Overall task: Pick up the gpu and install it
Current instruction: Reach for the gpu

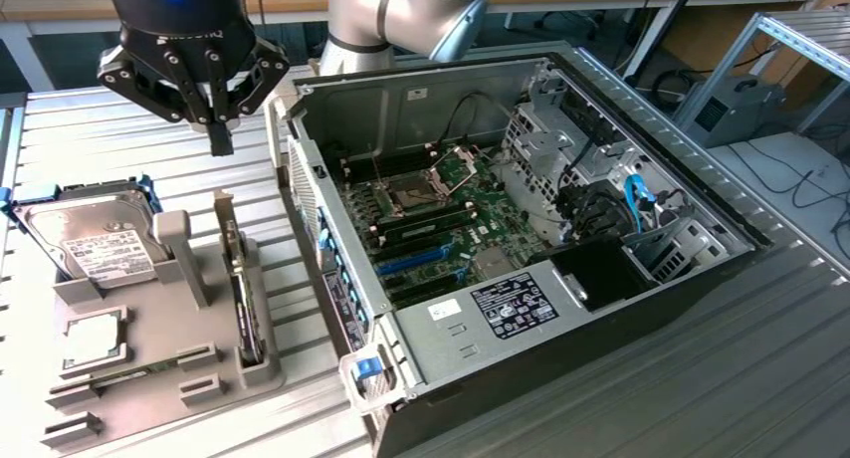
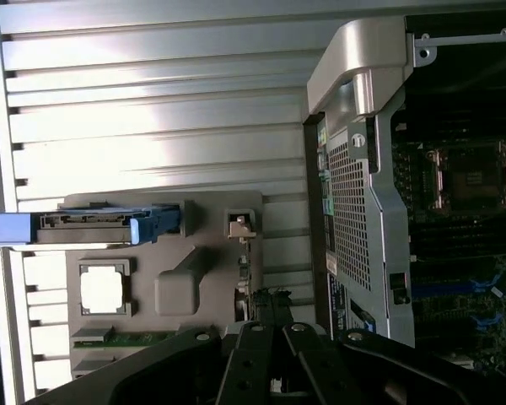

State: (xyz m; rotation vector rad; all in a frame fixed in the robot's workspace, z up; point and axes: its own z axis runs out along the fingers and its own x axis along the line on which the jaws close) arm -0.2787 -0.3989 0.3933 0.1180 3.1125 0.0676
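The gpu (image 1: pixel 241 314) is black, its holder (image 1: pixel 149 319) grey, the motherboard (image 1: pixel 499 224) green with blue slots (image 1: pixel 412 262).

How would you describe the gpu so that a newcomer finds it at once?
Beside the open computer case, on the exterior view's left, sits a grey holder. The gpu stands on edge along the holder's side nearest the case. It is a slim dark card, unlike the white-labelled hard drive and the square CPU chip.
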